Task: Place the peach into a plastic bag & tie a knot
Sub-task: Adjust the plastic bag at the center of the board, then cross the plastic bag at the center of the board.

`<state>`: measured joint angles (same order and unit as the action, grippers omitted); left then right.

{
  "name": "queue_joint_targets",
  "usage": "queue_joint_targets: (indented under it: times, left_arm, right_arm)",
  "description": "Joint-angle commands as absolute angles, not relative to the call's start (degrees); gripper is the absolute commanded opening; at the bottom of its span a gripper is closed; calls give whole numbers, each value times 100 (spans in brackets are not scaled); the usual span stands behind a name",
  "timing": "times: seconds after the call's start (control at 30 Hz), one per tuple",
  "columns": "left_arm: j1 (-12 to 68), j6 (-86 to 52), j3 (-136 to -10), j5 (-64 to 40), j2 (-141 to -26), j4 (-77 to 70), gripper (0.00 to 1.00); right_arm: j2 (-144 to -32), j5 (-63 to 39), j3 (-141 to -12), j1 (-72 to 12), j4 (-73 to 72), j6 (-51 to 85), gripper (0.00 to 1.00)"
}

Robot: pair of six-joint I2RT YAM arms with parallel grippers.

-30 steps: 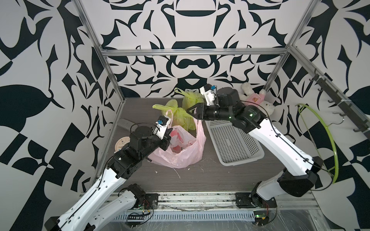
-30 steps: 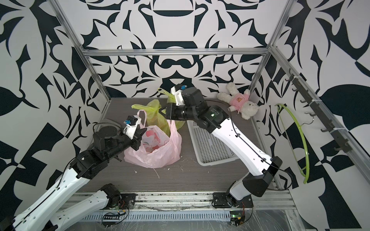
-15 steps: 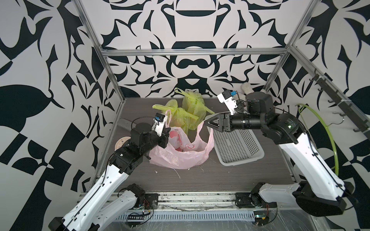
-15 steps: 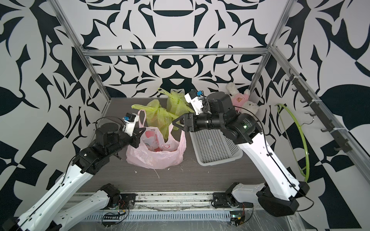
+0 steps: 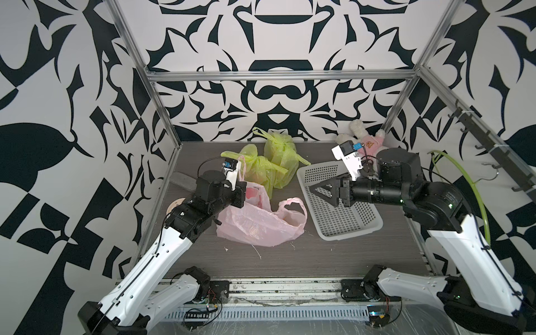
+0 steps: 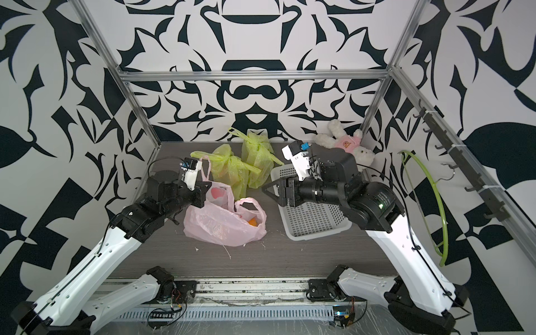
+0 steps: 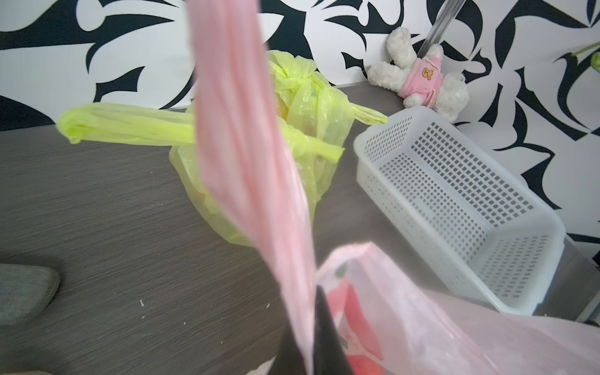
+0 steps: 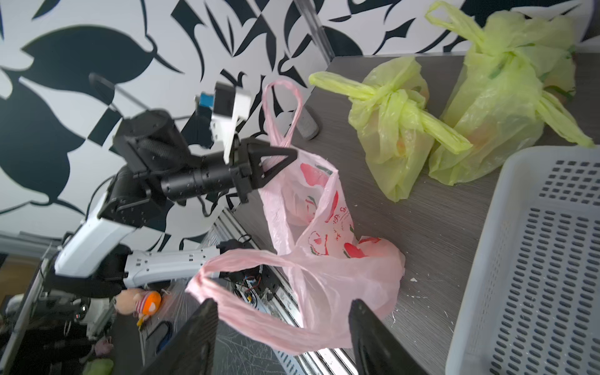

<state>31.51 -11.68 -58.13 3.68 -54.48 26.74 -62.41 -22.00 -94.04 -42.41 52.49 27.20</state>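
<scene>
Peach [image 6: 253, 222]: an orange patch low inside the pink plastic bag [image 6: 220, 226], seen through the bag's mouth in a top view. The rest of the fruit is hidden by the film.

Bag: it lies slumped on the table [image 5: 290, 261], mouth not tied. One handle [image 7: 246, 146] is pulled up taut. The other handle loop [image 8: 259, 292] sags loose at the side nearer the right arm.

Left gripper [image 8: 282, 159]: fingers pressed together, pinching the taut handle close to the bag's mouth.

Right gripper [image 5: 314, 190]: fingers spread wide and holding nothing. In the right wrist view the loose loop crosses the gap between them. In both top views the tips hang at the left edge of the white perforated basket [image 5: 342, 220], just beside the bag but apart from it.

Behind the pink bag stand two knotted yellow-green bags [image 5: 261, 171], touching each other. A plush toy [image 5: 365, 145] lies in the far corner beyond the basket.
</scene>
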Motion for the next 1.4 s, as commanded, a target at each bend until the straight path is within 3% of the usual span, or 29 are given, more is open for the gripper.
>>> queue_joint_targets:
  times: [0.0,0.13,0.33,0.57,0.73,0.83,0.9,1.07,1.17,1.37]
  left_arm:
    - [3099,-1513,-6100,573,-5573,2967,0]
    - [3022,-1651,-6291,573,-5733,3161,0]
    - [2901,-1767,-6328,439,-5770,3165,0]
    - [2894,-1810,-6324,366,-5748,3153,0]
    - [2893,-1846,-6320,238,-5722,3138,0]
    - [2892,-1838,-6276,155,-5637,3094,0]
    - [2892,-1839,-6224,61,-5559,3052,0]
    - [2892,-1658,-6022,-613,-5413,2845,0]
    - [2896,-1431,-5774,-1678,-5280,2493,0]
    - [2892,-1195,-5854,-3147,-5602,2396,0]
  right_arm:
    - [-6238,-1876,-9254,-4788,4478,2054,67]
    - [-6681,-900,-9628,-5413,4628,1619,66]
    - [-7032,125,-9838,-5495,4570,1601,63]
    - [-7332,254,-9796,-5645,4178,1914,65]
    - [-7559,363,-9722,-5816,3822,2124,75]
    - [-7727,482,-9820,-5827,3779,2187,74]
    - [-7834,510,-9915,-5824,3779,2189,66]
    - [-7993,493,-10028,-5827,3632,2189,32]
    - [-8063,372,-10163,-5827,3516,2190,1]
    - [-8441,-421,-10669,-5818,3462,2151,0]
